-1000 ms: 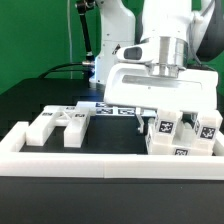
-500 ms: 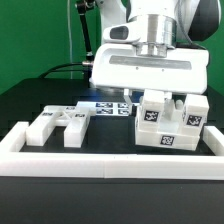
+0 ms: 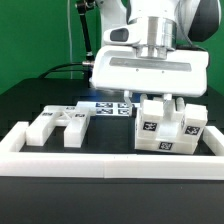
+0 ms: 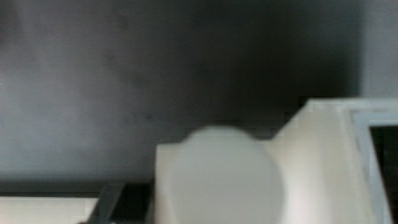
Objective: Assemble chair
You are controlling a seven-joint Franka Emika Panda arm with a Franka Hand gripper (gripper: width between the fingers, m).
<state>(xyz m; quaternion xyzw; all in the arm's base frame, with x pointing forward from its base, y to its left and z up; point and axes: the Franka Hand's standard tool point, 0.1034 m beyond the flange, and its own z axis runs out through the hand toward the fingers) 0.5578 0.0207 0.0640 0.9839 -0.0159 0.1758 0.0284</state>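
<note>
My gripper [image 3: 160,100] hangs at the exterior view's right, shut on a chunky white chair block [image 3: 170,122] with several black-and-white tags. The block is slightly turned and sits low, just behind the front rail; whether it touches the table is not visible. One more white chair piece lies at the exterior view's left: a frame with two thick legs joined by a cross-brace. In the wrist view a blurred rounded white part [image 4: 222,180] fills the near field over the dark table [image 4: 125,90]; the fingertips are not distinct there.
A long white border rail [image 3: 100,160] runs along the front edge, with a side rail [image 3: 15,137] at the exterior view's left. The marker board [image 3: 108,107] lies flat behind the pieces. The arm's wide white wrist body [image 3: 150,70] hangs above the held block.
The gripper and the tagged block have turned together and shifted slightly toward the exterior view's left over the last second. The piece at the left has not moved.
</note>
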